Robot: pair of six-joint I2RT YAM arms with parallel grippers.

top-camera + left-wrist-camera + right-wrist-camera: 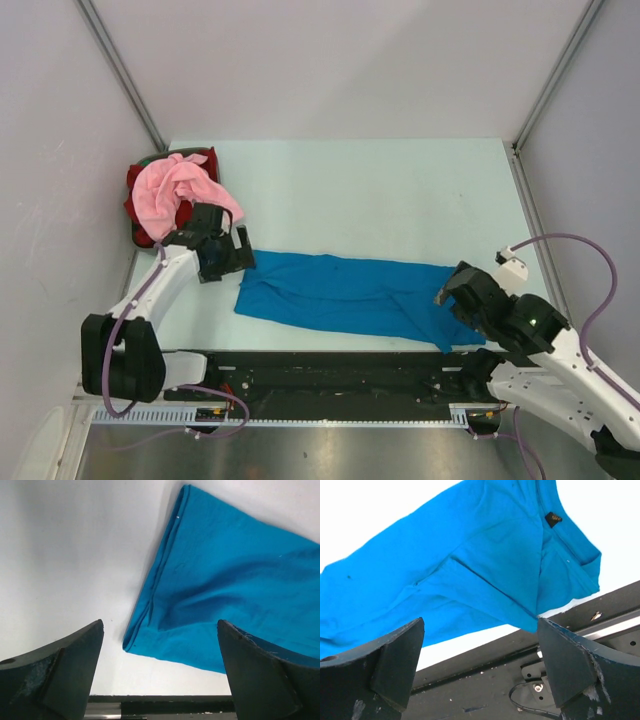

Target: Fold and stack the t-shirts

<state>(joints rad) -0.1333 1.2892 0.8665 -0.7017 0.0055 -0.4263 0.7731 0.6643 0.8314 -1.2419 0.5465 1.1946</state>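
A bright blue t-shirt point(350, 295) lies folded into a long strip across the near part of the table; it also shows in the left wrist view point(235, 595) and the right wrist view point(470, 565). My left gripper point(232, 255) is open and empty just above its left end. My right gripper point(452, 292) is open and empty over its right end, near the collar label point(553, 519). A light pink t-shirt point(178, 190) lies bunched on a red one point(140, 205) at the far left, with a bit of green point(152, 158) at the pile's far edge.
A black rail point(330, 372) runs along the table's near edge, also in the right wrist view point(520, 680). Grey walls close in on the left, back and right. Bare table point(380, 200) lies beyond the blue shirt.
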